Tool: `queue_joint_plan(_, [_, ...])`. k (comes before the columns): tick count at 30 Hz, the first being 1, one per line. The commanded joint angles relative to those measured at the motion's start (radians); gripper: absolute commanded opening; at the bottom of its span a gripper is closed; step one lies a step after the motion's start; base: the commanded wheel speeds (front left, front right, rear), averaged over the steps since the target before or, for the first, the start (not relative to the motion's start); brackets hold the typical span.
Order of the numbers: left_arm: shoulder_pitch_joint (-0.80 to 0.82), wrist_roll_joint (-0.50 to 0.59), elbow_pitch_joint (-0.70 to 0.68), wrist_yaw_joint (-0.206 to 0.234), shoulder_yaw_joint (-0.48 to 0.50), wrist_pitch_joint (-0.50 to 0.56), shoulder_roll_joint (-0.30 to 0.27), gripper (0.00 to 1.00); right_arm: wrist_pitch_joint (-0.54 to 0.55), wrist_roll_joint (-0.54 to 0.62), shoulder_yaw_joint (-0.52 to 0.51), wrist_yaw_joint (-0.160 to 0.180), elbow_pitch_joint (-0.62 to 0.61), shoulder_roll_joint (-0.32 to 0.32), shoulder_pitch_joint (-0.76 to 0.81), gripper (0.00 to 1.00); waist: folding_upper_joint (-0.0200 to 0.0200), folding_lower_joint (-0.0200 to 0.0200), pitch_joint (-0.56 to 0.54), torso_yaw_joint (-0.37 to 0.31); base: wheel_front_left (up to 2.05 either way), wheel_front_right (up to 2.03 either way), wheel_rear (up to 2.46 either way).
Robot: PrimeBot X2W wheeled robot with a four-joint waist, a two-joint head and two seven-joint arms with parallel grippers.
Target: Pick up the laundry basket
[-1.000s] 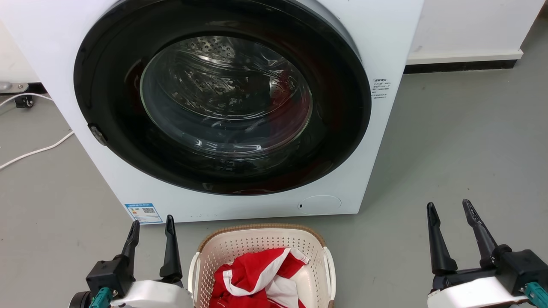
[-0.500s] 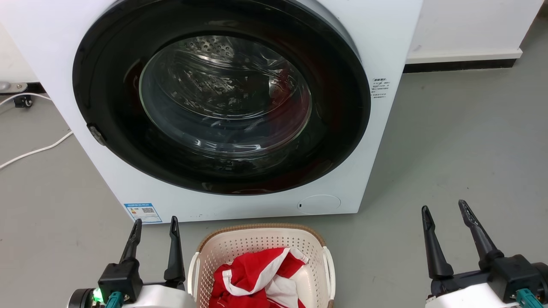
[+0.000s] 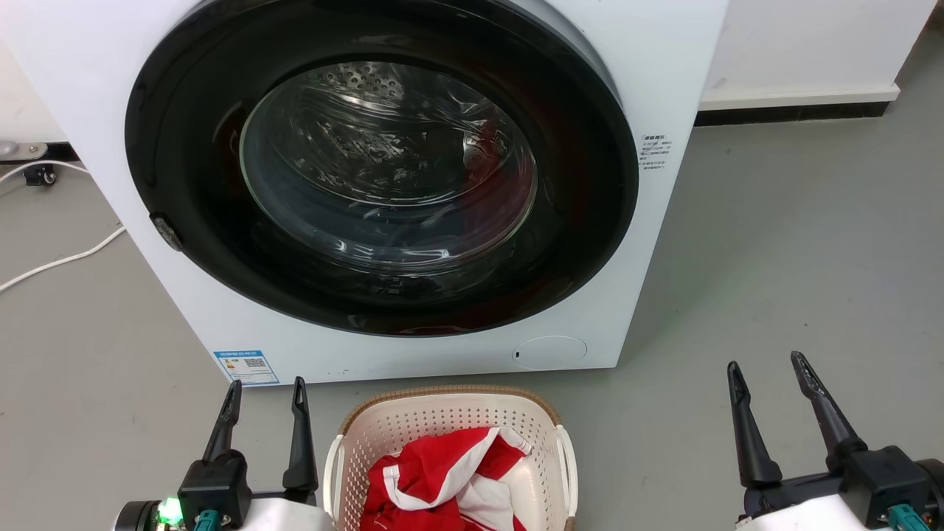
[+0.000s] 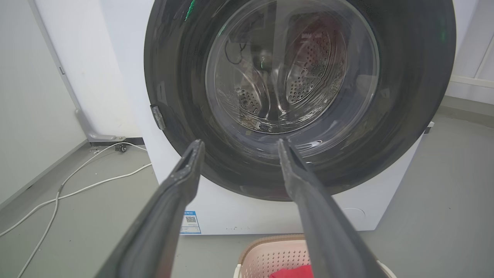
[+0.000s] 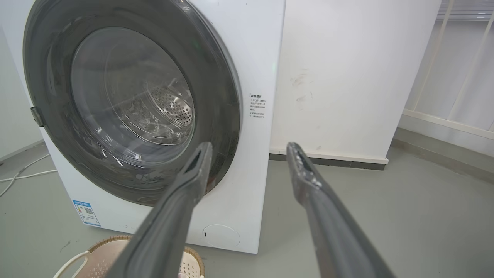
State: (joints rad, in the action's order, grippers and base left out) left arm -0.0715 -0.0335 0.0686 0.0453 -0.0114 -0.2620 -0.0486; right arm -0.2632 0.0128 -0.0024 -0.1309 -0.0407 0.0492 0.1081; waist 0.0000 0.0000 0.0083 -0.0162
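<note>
Left claw (image 4: 239,142), fingers (image 4: 175,193) apart, before washing machine (image 4: 409,96).

One washing machine (image 3: 664,74), far centre. One laundry basket (image 3: 435,420), near centre. One red-and-white cloth bundle (image 3: 435,472) in it; how many pieces it is can't be told. Two grippers: left gripper (image 3: 267,385), right gripper (image 3: 765,361), two fingers each. Two white cables (image 3: 63,259), far left. Two machine labels: blue label (image 3: 247,366), text label (image 3: 654,153).

The laundry basket (image 3: 413,428) is cream plastic full of little holes, with a brown rim (image 3: 450,389) that looks woven. The cloth (image 3: 435,468) in it is soft, red and white. The washing machine (image 3: 686,59) is smooth and white. Its door (image 3: 389,221) is shiny glass, and the drum (image 3: 361,77) inside is shiny metal. The floor (image 3: 774,258) is dull grey.
</note>
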Motion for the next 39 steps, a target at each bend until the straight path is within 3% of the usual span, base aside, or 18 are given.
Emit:
queue_joint_plan(1, [-0.007, 0.002, -0.004, 0.006, 0.003, -0.004, -0.003, 1.0, -0.002, -0.008, -0.003, 0.0, 0.005, 0.002, 0.008, 1.0, 0.0, 0.0, 0.0, 0.0, 0.0, 0.0, 0.0])
queue_joint_plan(26, [-0.005, 0.022, -0.008, 0.014, 0.006, -0.004, -0.003, 1.0, -0.002, -0.05, -0.004, 0.0, 0.032, 0.002, -0.003, 1.0, 0.0, 0.0, 0.008, 0.001, 0.0, 0.0, 0.0])
queue_joint_plan(32, [0.024, 0.011, 0.022, -0.004, 0.027, -0.004, -0.01, 1.0, -0.002, -0.04, -0.023, 0.0, 0.054, 0.002, -0.037, 1.0, 0.0, 0.0, 0.028, -0.001, 0.0, 0.0, 0.0])
queue_joint_plan(39, [0.115, -0.01, 0.142, -0.063, 0.057, -0.004, -0.034, 1.0, -0.002, -0.007, -0.001, 0.0, 0.116, 0.001, -0.122, 1.0, 0.0, 0.0, 0.106, 0.006, 0.0, 0.0, 0.0])
